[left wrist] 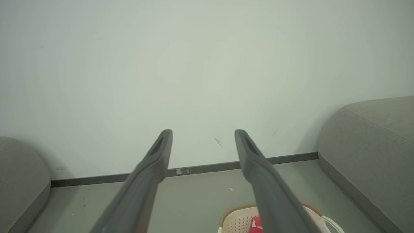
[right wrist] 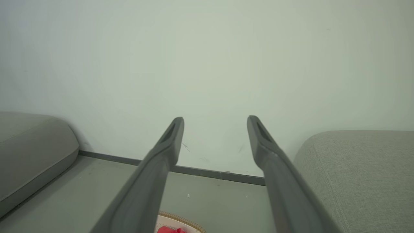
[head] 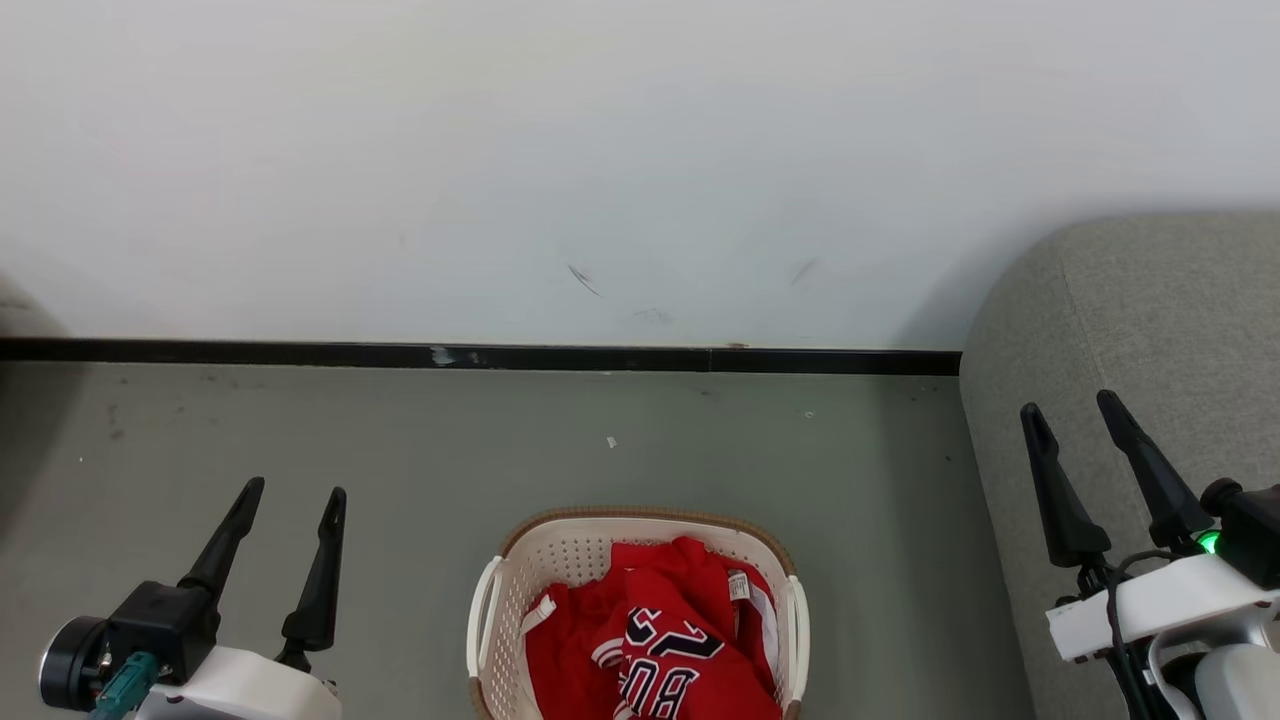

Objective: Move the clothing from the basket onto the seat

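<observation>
Left gripper [head: 297, 488], right gripper [head: 1069, 402] point up, fingers apart; right seemingly over seat [head: 1150, 300].

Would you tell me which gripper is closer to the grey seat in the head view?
The right gripper: it shows against the seat, while the left gripper is across the basket.

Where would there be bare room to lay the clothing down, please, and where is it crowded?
The seat is bare from the wall down to the right claw. The floor is free between the basket and the black skirting, and between the basket and the left claw. Only the basket is crowded, heaped with clothing.
</observation>
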Robot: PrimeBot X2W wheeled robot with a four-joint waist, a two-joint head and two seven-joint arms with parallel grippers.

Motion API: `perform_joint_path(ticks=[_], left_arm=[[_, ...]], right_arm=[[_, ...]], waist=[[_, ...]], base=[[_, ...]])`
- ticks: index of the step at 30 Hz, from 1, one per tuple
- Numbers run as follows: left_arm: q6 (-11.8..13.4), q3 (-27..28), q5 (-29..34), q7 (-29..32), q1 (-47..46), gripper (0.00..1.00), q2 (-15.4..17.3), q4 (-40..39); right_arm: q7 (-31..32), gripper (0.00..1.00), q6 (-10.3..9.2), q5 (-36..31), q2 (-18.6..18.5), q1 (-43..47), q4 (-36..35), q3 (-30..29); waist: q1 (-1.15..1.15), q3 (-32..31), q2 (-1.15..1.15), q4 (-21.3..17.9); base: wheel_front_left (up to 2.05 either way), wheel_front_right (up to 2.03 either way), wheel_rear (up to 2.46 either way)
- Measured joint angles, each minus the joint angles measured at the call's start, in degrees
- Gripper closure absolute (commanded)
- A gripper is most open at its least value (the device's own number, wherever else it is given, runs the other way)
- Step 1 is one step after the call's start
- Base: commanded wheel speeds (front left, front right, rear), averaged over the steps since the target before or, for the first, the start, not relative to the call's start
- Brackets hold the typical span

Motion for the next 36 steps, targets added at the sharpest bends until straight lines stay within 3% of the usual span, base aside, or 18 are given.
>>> perform_joint_path(ticks=[36], left_arm=[[-2.7, 1.1, 0.0, 0.0, -3.2, 0.0, -1.7, -0.1]], right_arm=[[0.0, 0.0, 0.0, 0.0, 1.3, -2.6, -3.4, -0.7]], waist=[[-0.01, 8.5, 0.0, -1.3]], base=[[0.0, 0.0, 0.0]])
